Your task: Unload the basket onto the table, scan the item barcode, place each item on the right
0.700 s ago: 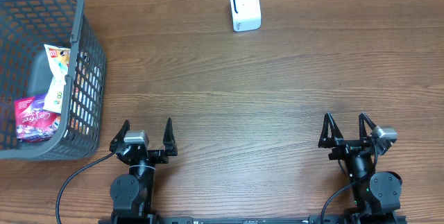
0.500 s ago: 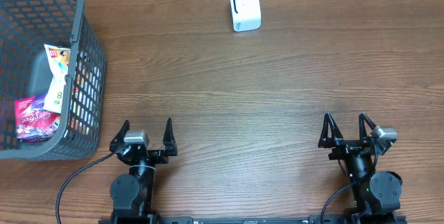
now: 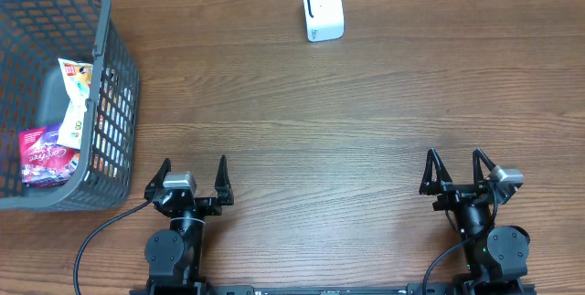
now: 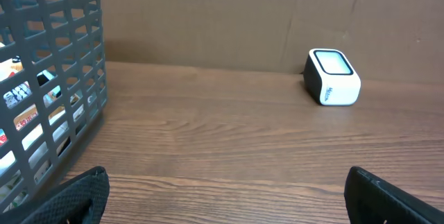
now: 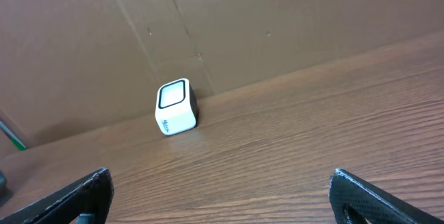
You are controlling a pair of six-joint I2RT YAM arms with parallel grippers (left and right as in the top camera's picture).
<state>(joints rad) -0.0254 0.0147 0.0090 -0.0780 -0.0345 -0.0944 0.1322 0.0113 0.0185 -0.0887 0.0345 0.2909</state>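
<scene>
Overhead: grey basket (image 3: pixel 114 67) holds packets (image 3: pixel 50 153).

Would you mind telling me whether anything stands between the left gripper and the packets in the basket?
Yes: the near wall of the basket stands between the left gripper and the packets. The basket is open on top.
</scene>
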